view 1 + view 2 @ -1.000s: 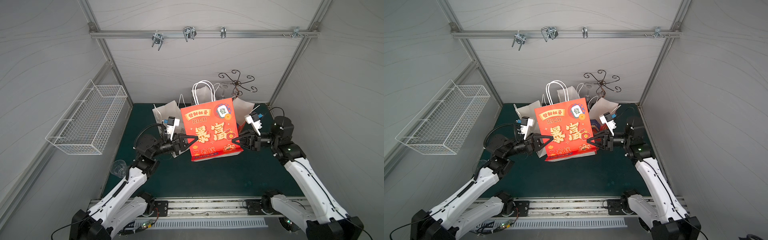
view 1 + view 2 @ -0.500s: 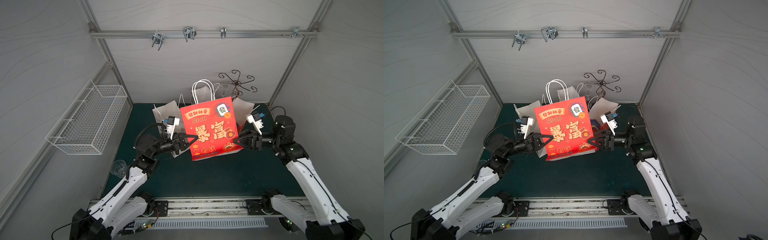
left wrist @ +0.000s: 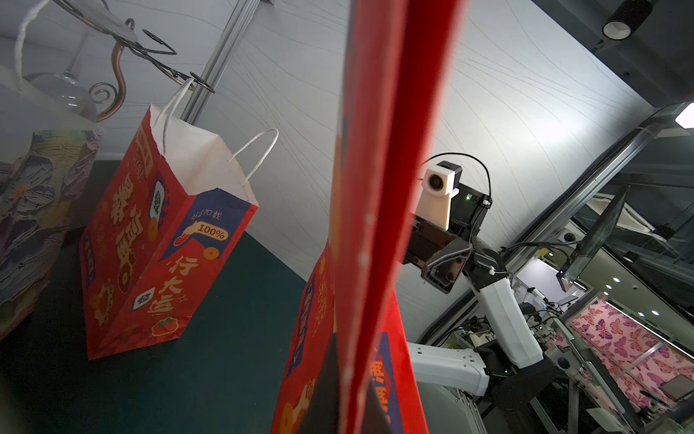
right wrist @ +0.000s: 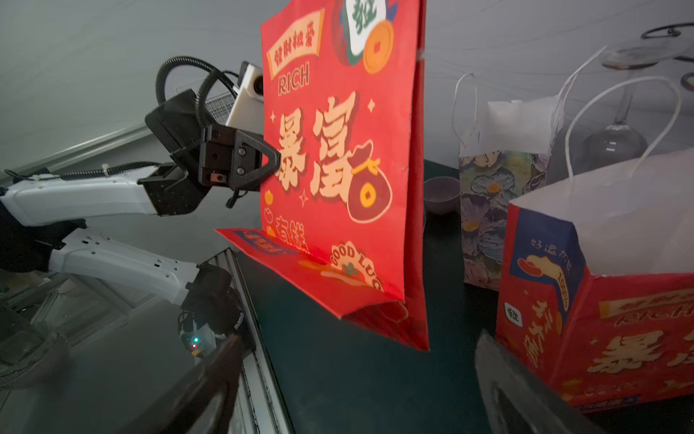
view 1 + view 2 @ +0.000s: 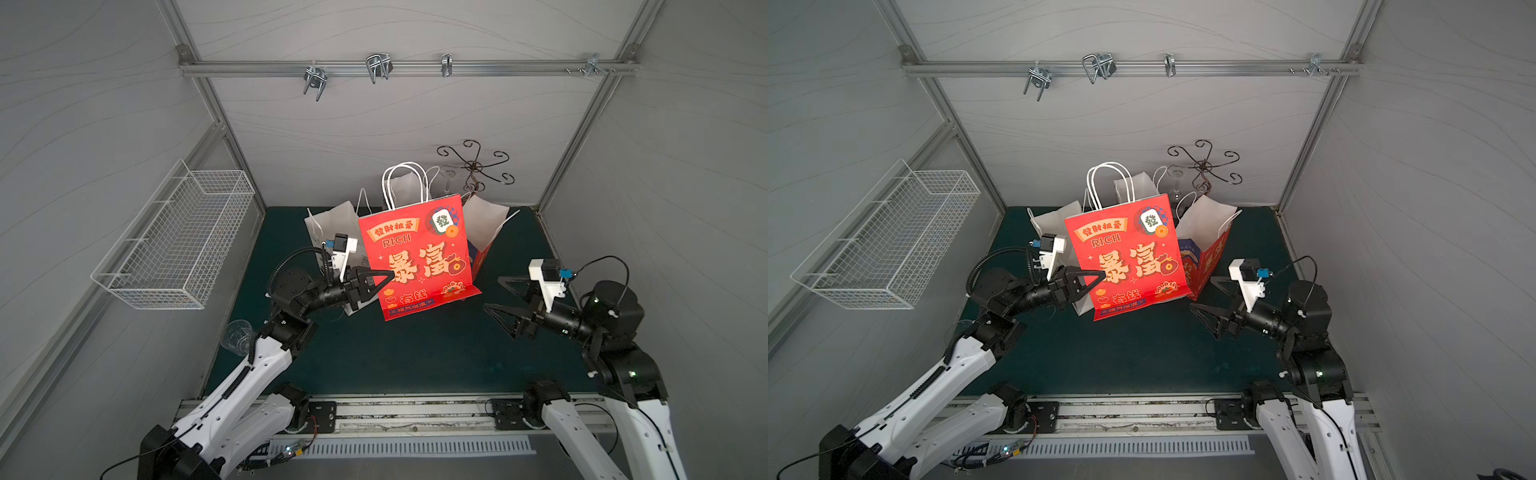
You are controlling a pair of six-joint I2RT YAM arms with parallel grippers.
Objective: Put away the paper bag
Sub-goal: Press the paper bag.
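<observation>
1. Handoff done: my right gripper [image 5: 505, 299] has let go of the flattened red paper bag [image 5: 415, 257] and backed off; its jaws are now spread wide, well clear of the bag's edge.
2. Left gripper [image 5: 384, 277] is pinched tight on the bag's near side edge and alone holds it upright above the green table [image 5: 415, 357].
3. Judgement: next is gripping the bag's right edge again with my right gripper.
4. Obstacles: open red bag [image 5: 1208, 253], white bag [image 5: 332, 224] and floral bag [image 4: 484, 210] crowd behind; a glass [image 5: 237, 336] sits beside my left arm.
</observation>
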